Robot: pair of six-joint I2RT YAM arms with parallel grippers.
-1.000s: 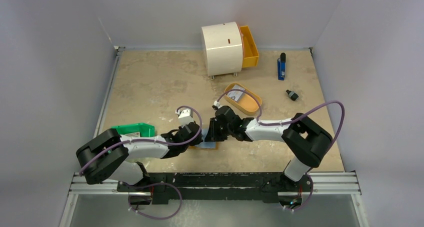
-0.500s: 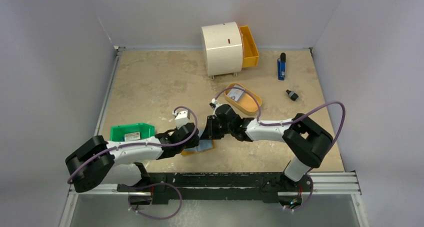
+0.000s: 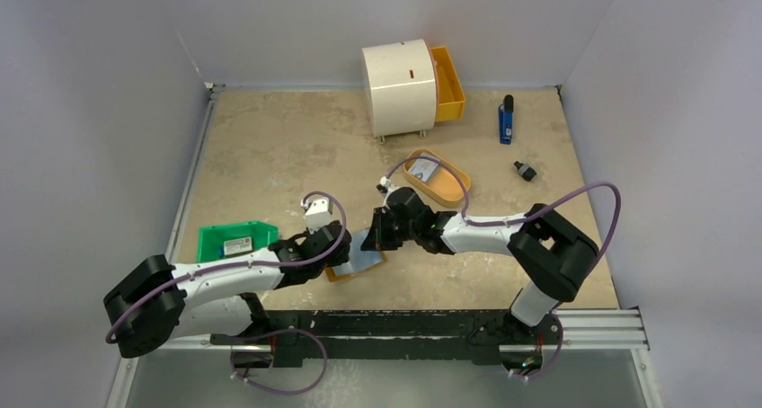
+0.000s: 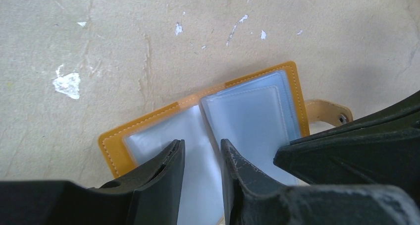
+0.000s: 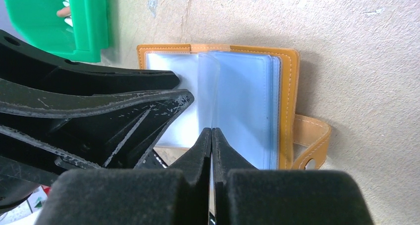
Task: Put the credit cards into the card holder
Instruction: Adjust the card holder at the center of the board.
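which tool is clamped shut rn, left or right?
The right tool: its fingers are pressed together, pinching a clear sleeve of the open card holder. The left tool shows a visible gap between its fingers.

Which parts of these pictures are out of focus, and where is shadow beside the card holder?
Left wrist view: the left gripper, close to the lens, looks dark and soft; the card holder is sharp. Right wrist view: the right gripper blurs toward the bottom edge; a shadow lies on the table right of the holder. Top external view: even light.
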